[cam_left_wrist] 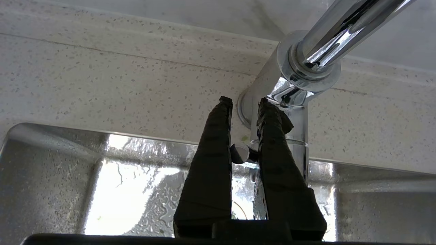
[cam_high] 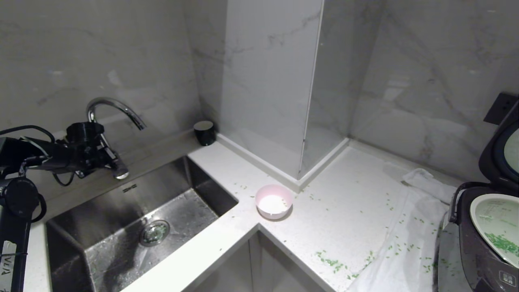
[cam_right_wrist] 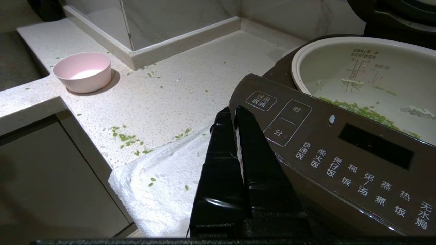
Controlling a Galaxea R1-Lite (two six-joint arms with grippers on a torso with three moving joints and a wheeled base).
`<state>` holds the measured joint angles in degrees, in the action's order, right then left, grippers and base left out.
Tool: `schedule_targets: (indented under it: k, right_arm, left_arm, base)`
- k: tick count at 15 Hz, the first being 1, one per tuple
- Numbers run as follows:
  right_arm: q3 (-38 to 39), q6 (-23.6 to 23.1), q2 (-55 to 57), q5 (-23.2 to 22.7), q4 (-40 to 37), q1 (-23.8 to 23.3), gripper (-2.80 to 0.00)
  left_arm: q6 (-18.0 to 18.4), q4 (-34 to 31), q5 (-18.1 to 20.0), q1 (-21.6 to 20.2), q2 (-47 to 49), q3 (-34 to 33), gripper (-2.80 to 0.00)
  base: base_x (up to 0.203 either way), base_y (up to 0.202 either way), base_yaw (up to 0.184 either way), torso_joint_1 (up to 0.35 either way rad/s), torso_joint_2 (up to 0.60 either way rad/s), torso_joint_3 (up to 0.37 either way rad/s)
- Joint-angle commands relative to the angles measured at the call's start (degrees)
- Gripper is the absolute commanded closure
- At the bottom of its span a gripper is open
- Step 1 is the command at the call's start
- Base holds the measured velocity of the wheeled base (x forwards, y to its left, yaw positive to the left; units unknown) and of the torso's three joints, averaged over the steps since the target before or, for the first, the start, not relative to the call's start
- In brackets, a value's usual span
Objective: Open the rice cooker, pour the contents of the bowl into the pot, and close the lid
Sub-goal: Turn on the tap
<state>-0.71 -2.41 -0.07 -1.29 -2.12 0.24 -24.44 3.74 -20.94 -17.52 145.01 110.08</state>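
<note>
White speckled stone counter (cam_high: 348,227) wraps an inner corner under grey marbled wall panels, and from my head camera the nearest things are a white towel (cam_high: 399,259) draped over the front edge and green contents (cam_high: 330,261) scattered across it and the stone. At the right edge sits the rice cooker (cam_high: 470,251), cut off by the frame; its button panel faces the counter's front edge and its lid (cam_high: 498,150) stands up at the back, underside towards me, only partly in view. I can see the pot (cam_right_wrist: 361,80) inside with a band of green bits on its floor. My right gripper (cam_right_wrist: 235,112) hangs just before the cooker's panel, above the towel, fingers pressed together on nothing. Further in, the bowl (cam_high: 274,201) stands upright near the counter's inner corner, white inside, well apart from the cooker. To the left lies the steel sink (cam_high: 134,227), wet, with its drain showing. Behind it my left gripper (cam_left_wrist: 243,102) is at the base of the chrome faucet (cam_high: 115,106), fingers nearly together around the small lever stub (cam_left_wrist: 238,153); whether they actually pinch it I cannot tell. A dark cup (cam_high: 204,132) sits against the far wall.
</note>
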Motion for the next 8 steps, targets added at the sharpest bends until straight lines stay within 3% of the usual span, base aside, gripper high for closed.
schedule_targets:
  k: [1, 8]
  right_arm:
    - [0.08, -0.05, -0.01, -0.03, 0.01, 0.02, 0.00]
    - [0.09, -0.05, -0.01, -0.03, 0.00, 0.02, 0.00]
  left_arm:
    - [-0.11, -0.05, -0.24, -0.06, -0.32, -0.11, 0.00]
    - [-0.15, -0.48, -0.08, 0.02, -1.14, -0.83, 0.00]
  base:
    - [0.000, 0.000, 0.000, 0.000, 0.00, 0.000]
    - [0.000, 0.000, 0.000, 0.000, 0.00, 0.000]
